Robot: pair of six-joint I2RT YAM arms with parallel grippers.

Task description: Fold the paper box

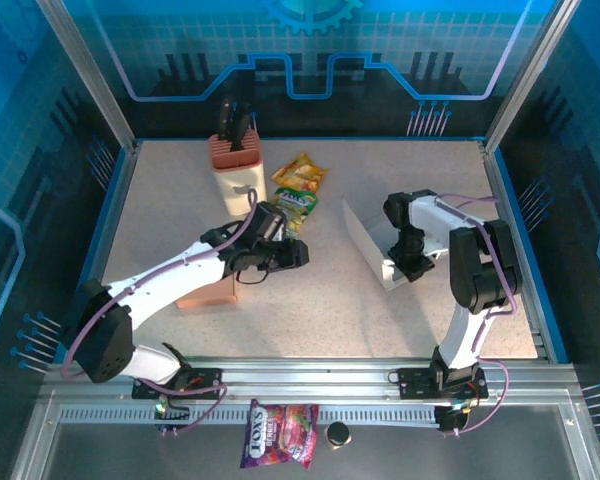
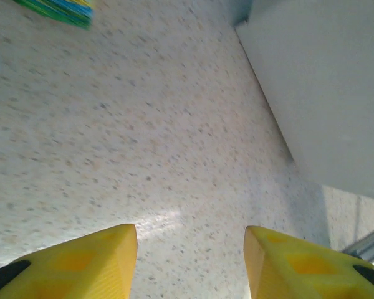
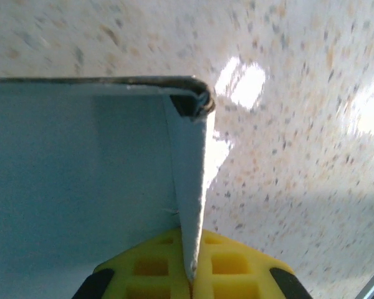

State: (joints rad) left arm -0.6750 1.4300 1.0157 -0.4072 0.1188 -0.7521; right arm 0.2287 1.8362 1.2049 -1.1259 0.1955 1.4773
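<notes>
My right pincer (image 3: 190, 268) is clamped shut on one thin wall of the paper box (image 3: 81, 156). The box stands on the table (image 1: 320, 310) right of centre, and this grip holds the wall upright so the adjoining panel can be creased at the folded corner edge. My left pincer (image 2: 190, 261) hangs well above the table with its fingers apart and nothing between them, near the box's left face, apparently placed to press it. Bare table lies open between the arms, and the snack packets (image 1: 298, 185) on the table lie close to the knife block (image 1: 238, 150).

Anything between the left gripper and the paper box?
Only bare tabletop separates the left gripper and the paper box; top and left wrist views show it.
</notes>
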